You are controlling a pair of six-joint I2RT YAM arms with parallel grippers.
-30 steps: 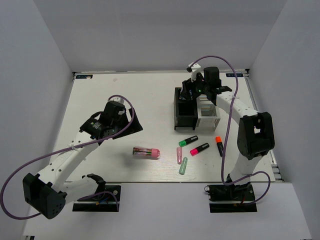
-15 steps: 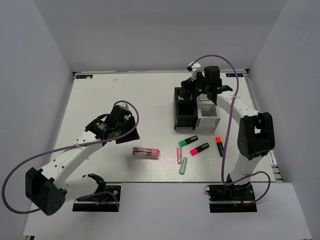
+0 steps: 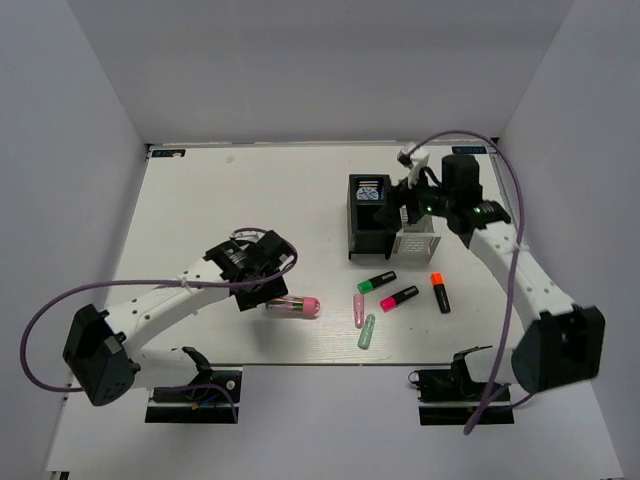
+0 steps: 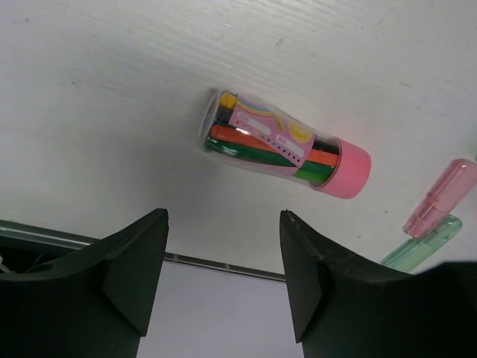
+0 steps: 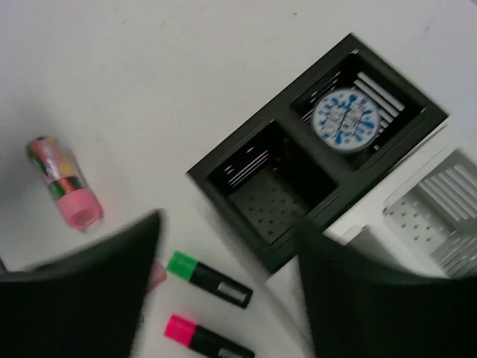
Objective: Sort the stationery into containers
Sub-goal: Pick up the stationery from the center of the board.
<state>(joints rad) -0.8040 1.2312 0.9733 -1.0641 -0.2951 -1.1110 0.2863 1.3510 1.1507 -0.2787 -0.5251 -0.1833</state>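
Note:
The clear tube of pens with a pink cap lies on the table; in the left wrist view it (image 4: 287,153) sits just beyond my fingers. My left gripper (image 3: 262,296) (image 4: 223,216) is open and empty, close beside it. The blue-white tape roll (image 3: 371,193) (image 5: 346,119) lies in the far compartment of the black box (image 3: 353,225) (image 5: 257,125). The white mesh box (image 3: 420,243) (image 5: 425,201) stands against its right side. My right gripper (image 3: 400,215) (image 5: 229,224) is open and empty above the boxes. Green (image 3: 377,282), pink (image 3: 399,297) and orange (image 3: 438,292) highlighters lie in front.
A pale pink capsule (image 3: 358,310) and a green capsule (image 3: 367,331) lie side by side near the table's front edge, right of the tube of pens. The near compartment of the black box shows only its perforated floor. White walls enclose the table.
My left arm has swung right and forward to the tube of pens. My right arm has moved toward the front and right, still over the boxes, and the tape roll now shows in the black box.

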